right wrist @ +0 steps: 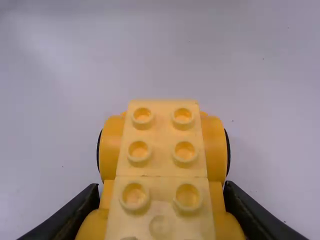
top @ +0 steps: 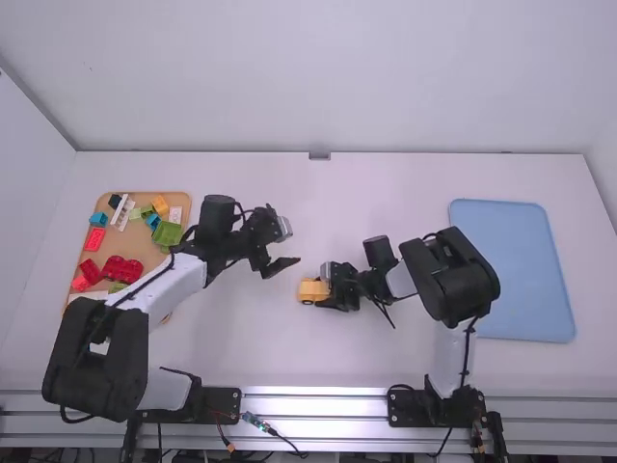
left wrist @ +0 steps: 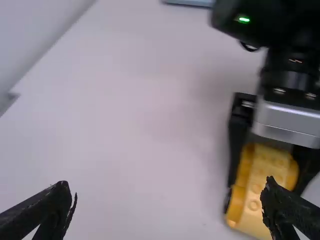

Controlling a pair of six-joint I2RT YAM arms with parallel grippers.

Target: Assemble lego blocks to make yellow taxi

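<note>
On the white table (top: 241,357), right gripper (right wrist: 161,189) pinches yellow car base (right wrist: 161,167) by its flanks, likely steadying it for stacking; left gripper (left wrist: 167,186) hangs spread, empty

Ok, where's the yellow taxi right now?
In the high view, the yellow taxi is near the middle of the table, held by the right arm's tool, with the left arm's tool beyond it, slightly left.

The right wrist view cuts off one end of the yellow lego car (right wrist: 161,162); in the left wrist view, the blue tray (left wrist: 187,2), well apart from it, is blurred and mostly cut off.
</note>
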